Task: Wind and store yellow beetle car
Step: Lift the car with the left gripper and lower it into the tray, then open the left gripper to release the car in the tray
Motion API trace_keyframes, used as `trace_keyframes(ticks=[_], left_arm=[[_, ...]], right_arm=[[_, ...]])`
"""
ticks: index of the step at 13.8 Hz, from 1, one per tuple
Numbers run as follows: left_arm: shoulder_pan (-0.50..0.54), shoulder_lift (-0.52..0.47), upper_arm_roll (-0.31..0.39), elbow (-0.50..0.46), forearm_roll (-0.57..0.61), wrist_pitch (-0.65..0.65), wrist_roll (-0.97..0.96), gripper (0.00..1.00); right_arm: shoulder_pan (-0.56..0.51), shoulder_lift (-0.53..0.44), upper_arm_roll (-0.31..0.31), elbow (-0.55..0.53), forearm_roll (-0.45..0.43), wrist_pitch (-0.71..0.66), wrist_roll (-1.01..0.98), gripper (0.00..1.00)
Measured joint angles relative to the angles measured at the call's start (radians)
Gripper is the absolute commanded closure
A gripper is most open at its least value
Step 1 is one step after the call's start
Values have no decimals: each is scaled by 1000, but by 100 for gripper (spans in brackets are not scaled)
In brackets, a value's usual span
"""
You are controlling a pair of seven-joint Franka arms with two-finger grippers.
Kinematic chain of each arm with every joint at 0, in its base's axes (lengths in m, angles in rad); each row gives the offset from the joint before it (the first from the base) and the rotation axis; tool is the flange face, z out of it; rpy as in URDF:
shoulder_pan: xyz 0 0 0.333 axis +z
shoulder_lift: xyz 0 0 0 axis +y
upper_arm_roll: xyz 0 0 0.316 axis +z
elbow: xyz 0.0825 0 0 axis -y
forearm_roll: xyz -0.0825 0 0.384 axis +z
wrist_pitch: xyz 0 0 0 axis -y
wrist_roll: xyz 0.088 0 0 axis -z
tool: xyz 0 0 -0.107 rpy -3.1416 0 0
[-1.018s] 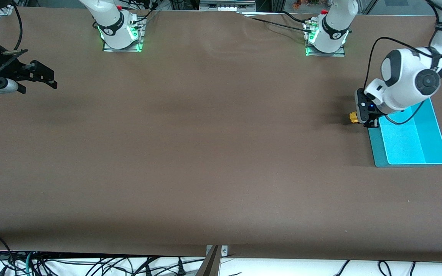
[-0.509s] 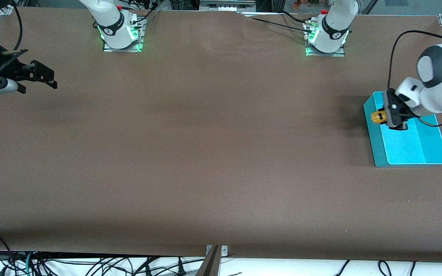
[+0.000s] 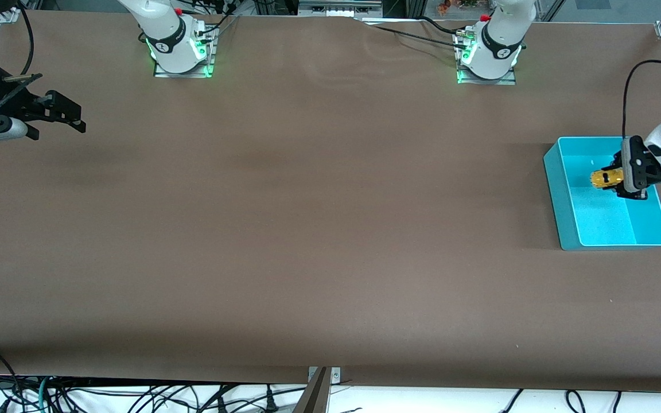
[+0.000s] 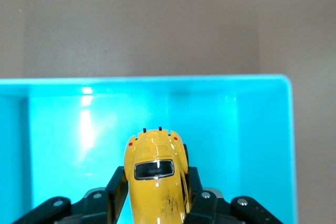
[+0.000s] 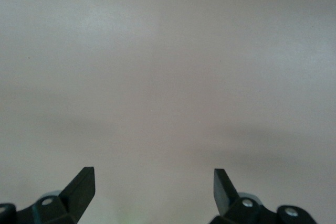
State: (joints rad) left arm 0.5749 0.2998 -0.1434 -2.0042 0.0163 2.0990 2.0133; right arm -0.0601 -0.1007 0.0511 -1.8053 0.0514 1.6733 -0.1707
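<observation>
The yellow beetle car (image 3: pixel 603 178) is a tiny rounded toy with dark windows. My left gripper (image 3: pixel 617 182) is shut on it and holds it over the inside of the cyan bin (image 3: pixel 560 189). In the left wrist view the car (image 4: pixel 156 174) sits between the black fingers (image 4: pixel 116 192), with the bin's floor (image 4: pixel 79 145) below it. My right gripper (image 3: pixel 69 115) is open and empty over the bare table at the right arm's end, where that arm waits; its wrist view shows the gripper (image 5: pixel 154 184) over brown table only.
The cyan bin stands at the left arm's end of the brown table (image 3: pixel 307 229). A black cable (image 3: pixel 629 92) loops from the left arm's wrist. The two arm bases (image 3: pixel 178 49) (image 3: pixel 488 54) stand along the table's edge farthest from the front camera.
My left gripper has carried the yellow car from the table beside the bin to over the bin's inside. The right arm has not moved.
</observation>
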Motion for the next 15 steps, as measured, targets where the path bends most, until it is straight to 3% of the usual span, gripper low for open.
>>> trace_keyframes(ticks=[8, 13, 14, 15], left_arm=[[2, 170, -8, 5, 49, 239, 100, 100], [2, 217, -7, -22, 49, 321, 99, 100], [2, 217, -7, -23, 49, 323, 99, 94], [2, 217, -6, -24, 49, 325, 99, 72]], right_arm=[[0, 0, 0, 0, 0, -1, 0, 0], [1, 0, 0, 0, 0, -1, 0, 0], [1, 0, 0, 0, 0, -1, 0, 0], [1, 0, 0, 0, 0, -1, 0, 0]])
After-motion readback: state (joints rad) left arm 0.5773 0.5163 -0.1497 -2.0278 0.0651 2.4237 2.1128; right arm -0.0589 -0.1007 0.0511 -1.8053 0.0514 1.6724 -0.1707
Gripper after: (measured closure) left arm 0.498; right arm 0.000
